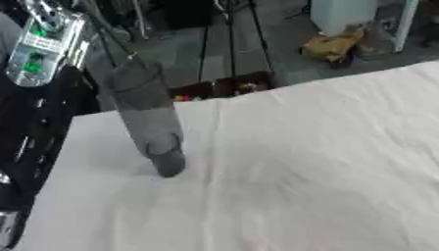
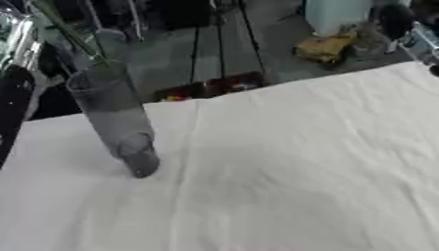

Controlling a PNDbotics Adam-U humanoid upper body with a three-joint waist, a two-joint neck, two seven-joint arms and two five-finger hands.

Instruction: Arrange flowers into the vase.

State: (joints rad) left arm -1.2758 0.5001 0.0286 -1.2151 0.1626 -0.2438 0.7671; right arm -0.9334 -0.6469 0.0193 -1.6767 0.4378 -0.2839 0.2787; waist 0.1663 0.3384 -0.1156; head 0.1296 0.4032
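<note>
My left arm (image 1: 34, 132) comes up along the left edge of the left eye view, black, and ends in the upper corner in a silver piece with green patches. I take that piece for the left hand (image 1: 36, 46). It is blurred and partly cut off by the edge, so I cannot tell whether it is spread, narrowed or holding anything.

The vase (image 1: 147, 115) stands just to the right of that hand and below it, close to the arm. It is a tall grey tube that looks tilted, with its mouth leaning toward the hand and its foot further down on the white cloth (image 1: 291, 176) that covers the table. A thin green stem (image 2: 73, 39) rises out of the vase's mouth and slants up toward the hand's corner. I cannot see its top end, or whether the hand touches it.

Beyond the vase, past the table's far edge, a dark box (image 1: 225, 86) with small coloured bits sits on the floor. Further right of it is a yellow heap (image 1: 331, 47).

In the right eye view a dark, silvery shape (image 2: 420, 34) sits at the upper right edge. I cannot say that it is my right hand.
</note>
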